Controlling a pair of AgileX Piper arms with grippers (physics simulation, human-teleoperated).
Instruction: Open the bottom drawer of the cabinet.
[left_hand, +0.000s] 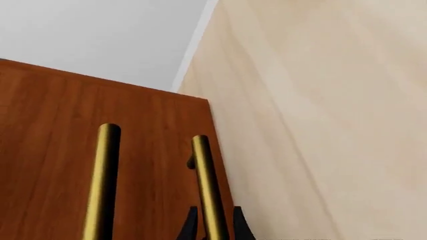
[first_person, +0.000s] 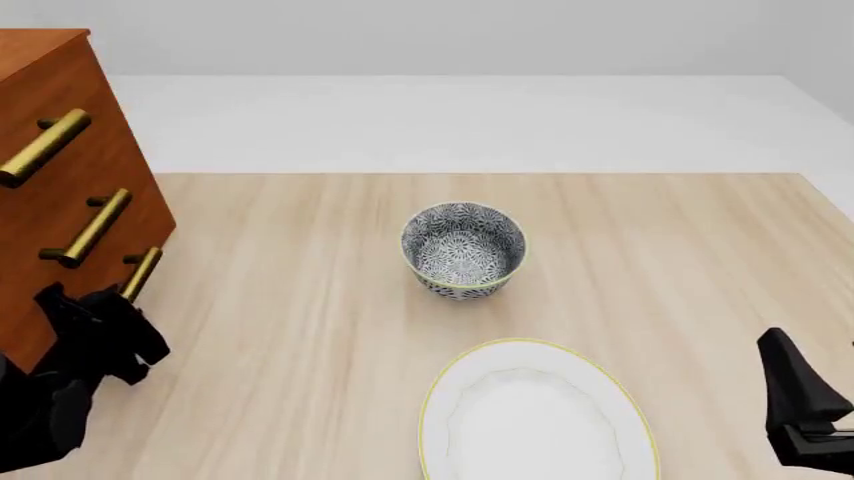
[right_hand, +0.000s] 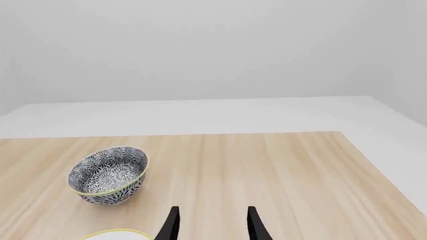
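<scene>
The cabinet stands at the table's left edge, reddish-brown with three brass bar handles. Its bottom drawer looks pushed in, flush with the front. My left gripper sits low at that drawer. In the left wrist view its fingers hug both sides of the bottom drawer's handle, shut on it. The middle drawer's handle runs alongside. At the near right my right gripper hovers over the table, open and holding nothing.
A black-and-white patterned bowl stands mid-table, also seen in the right wrist view. A white plate with a yellow rim lies near the front edge. The wooden table ends at a white floor beyond.
</scene>
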